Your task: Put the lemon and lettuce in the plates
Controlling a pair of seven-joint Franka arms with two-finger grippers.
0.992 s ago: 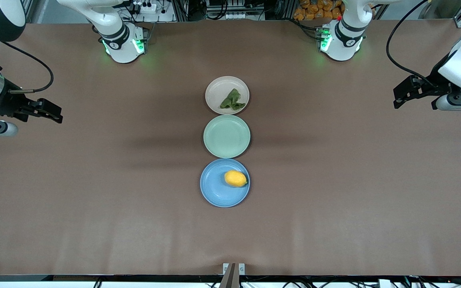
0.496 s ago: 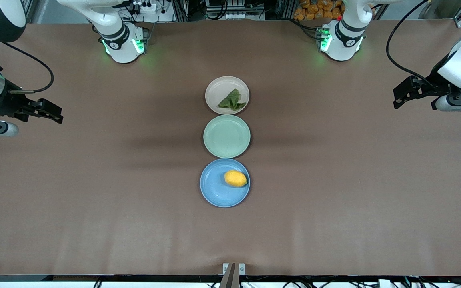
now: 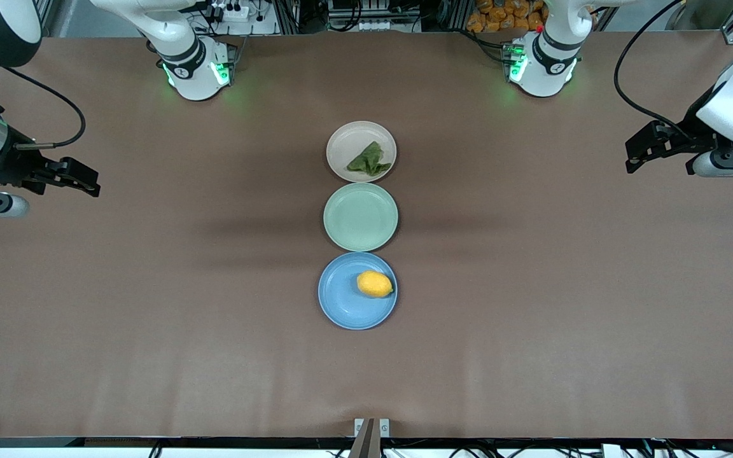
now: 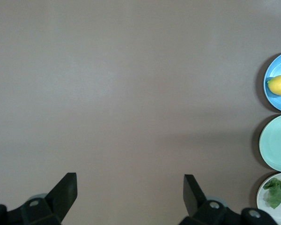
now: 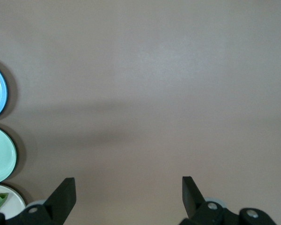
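1. The left gripper (image 3: 632, 160) hangs over bare table (image 3: 532, 318) at the left arm's end, its fingers spread wide and holding nothing; the left wrist view shows both fingertips (image 4: 65, 187) with only brown surface between them.
2. The right gripper (image 3: 90, 181) hangs over the right arm's end of the table, likewise wide apart and empty, as its own wrist view confirms (image 5: 129, 194). Both arms appear to be waiting.
3. The lemon (image 3: 375, 284) lies in the light blue plate (image 3: 341, 305), the plate nearest the front camera, resting toward the rim on the left arm's side. Its long axis runs roughly along the table's length, nubbed tip pointing toward the left arm's end.
4. The lettuce (image 3: 369, 160) sits in the pale pink-beige plate (image 3: 344, 143), the plate farthest from the front camera, also off-centre toward the left arm's side.
5. The mint green plate (image 3: 360, 216) lies between those two and holds nothing.
6. Judging from this layout, both items are already placed and no move seems called for. Both grippers stand well apart from the plate row, about equally distant.
7. In the wrist views the plates are cut off at the frame edge: the lettuce shows only partly (image 4: 277, 192), and the right wrist view does not show the lemon at all.
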